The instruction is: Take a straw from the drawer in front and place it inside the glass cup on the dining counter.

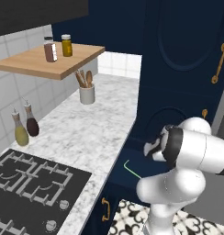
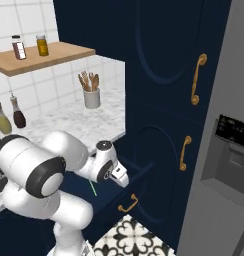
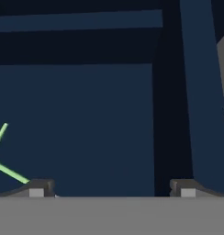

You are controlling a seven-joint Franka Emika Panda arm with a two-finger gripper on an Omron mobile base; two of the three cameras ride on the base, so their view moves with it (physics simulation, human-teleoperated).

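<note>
Rendered kitchen: marble worktop [image 1: 86,133] beside tall navy cupboards, with a black hob [image 1: 26,183] at its near end. Below the worktop edge, found the drawer [image 2: 136,175] pulled open, brass handle [image 2: 128,204] on its front. On the drawer floor, lay the straw [image 1: 131,168], pale green, flat, bent end kinked to one side. Above the open drawer, hung the end effector [image 3: 111,189], jaws spread wide and holding nothing, the straw [image 3: 8,170] off toward one fingertip rather than between the two. Judged very light, thin and smooth, likely to roll or skid on the flat floor and to crush under a hard squeeze. Best taken across the long straight section, clear of the bend, with a gentle close.
</note>
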